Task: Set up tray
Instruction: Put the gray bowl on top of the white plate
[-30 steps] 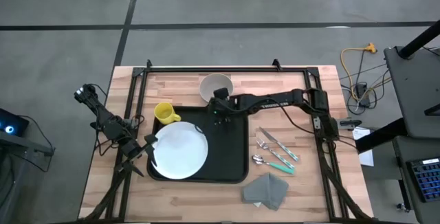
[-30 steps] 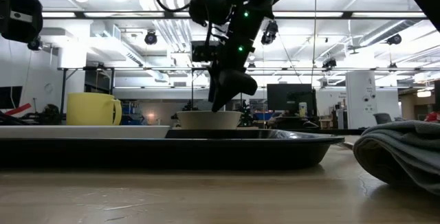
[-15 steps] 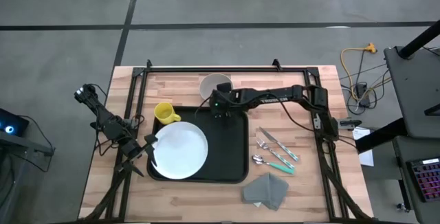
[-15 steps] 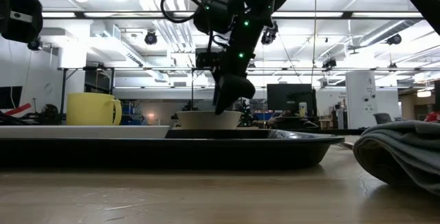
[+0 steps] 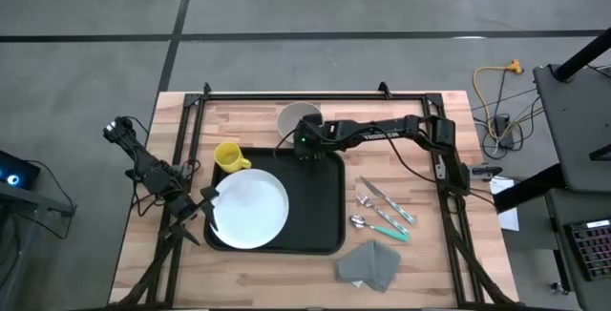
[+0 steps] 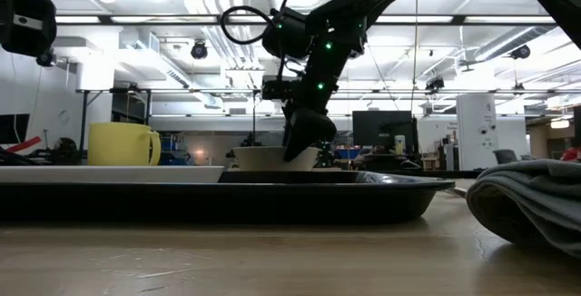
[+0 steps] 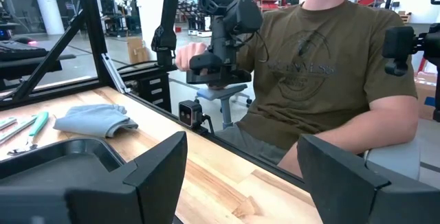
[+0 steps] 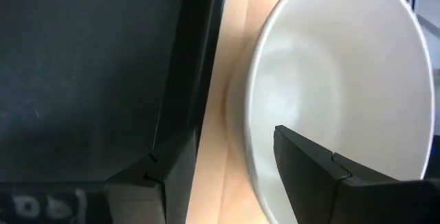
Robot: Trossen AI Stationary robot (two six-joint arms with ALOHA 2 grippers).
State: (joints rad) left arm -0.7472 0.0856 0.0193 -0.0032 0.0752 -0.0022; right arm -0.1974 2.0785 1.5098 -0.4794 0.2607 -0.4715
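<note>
The black tray lies mid-table with the white plate on its left half. A white bowl stands on the wood just beyond the tray's far rim. A yellow mug stands by the tray's far left corner. My right gripper is open and low at the bowl's near rim. In the right wrist view its one finger stands inside the bowl and the other finger outside, over the tray's rim; no touch shows. My left gripper waits open by the plate's left edge.
A grey folded napkin lies near the table's near edge, right of the tray. Cutlery with teal handles lies right of the tray. A seated person is beyond the table in the left wrist view. Bare wood lies right of the bowl.
My right gripper has moved a little toward the table's far edge, off the tray's far part, and has come down at the bowl's near rim. The bowl, plate, mug and tray have stayed where they were.
</note>
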